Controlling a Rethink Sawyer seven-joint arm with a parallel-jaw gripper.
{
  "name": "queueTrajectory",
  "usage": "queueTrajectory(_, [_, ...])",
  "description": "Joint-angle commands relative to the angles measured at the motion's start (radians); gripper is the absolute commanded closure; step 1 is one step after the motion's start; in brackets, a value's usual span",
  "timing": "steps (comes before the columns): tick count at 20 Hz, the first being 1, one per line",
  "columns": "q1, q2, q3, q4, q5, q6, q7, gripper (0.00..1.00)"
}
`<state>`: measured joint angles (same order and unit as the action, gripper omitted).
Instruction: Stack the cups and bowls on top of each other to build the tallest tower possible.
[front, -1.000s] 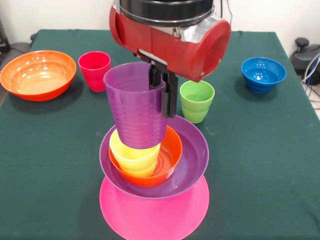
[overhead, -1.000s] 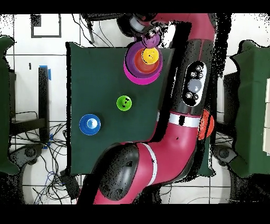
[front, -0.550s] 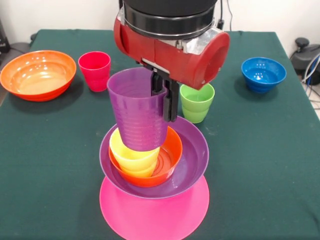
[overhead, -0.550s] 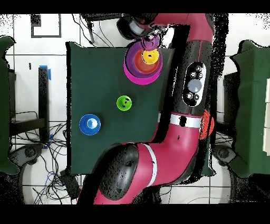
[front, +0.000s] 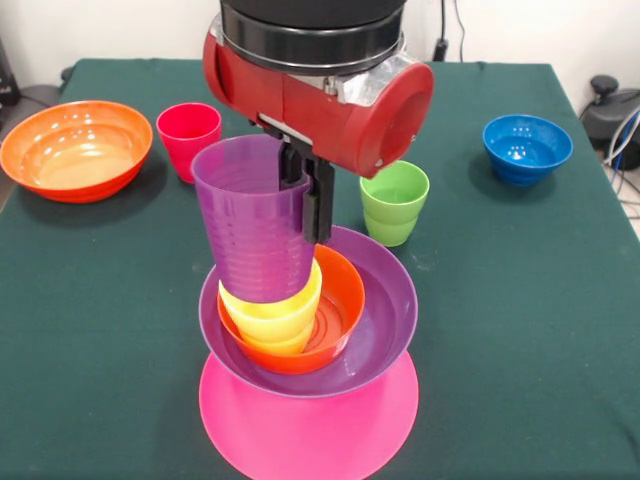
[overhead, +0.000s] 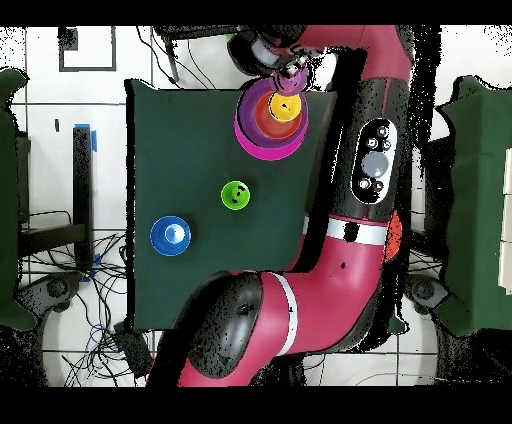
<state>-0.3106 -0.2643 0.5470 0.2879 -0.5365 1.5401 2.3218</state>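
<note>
Fingers (front: 318, 205) of my gripper (front: 308, 200) are clamped over the rim of the purple cup (front: 255, 232), one inside and one outside its wall, so it hangs upright and can drop mouth-up into the stack. Its base sits just over the yellow cup (front: 272, 312), slightly off to one side, whether touching I cannot tell. That yellow cup nests in the small orange bowl (front: 335, 320), inside the purple bowl (front: 385, 300), on the upturned pink bowl (front: 310, 425). My wrist points straight down above this tower. Beyond the tower stand the green cup (front: 394, 202), red cup (front: 189, 140), blue bowl (front: 527, 149) and large orange bowl (front: 75, 149).
</note>
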Motion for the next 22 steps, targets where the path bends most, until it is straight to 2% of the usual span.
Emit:
queueTrajectory(1, [0.002, -0.008, -0.038, 0.106, -0.001, -0.04, 0.082, 1.0])
queueTrajectory(22, [0.015, 0.006, -0.14, 0.187, 0.101, -0.155, 0.111, 1.0])
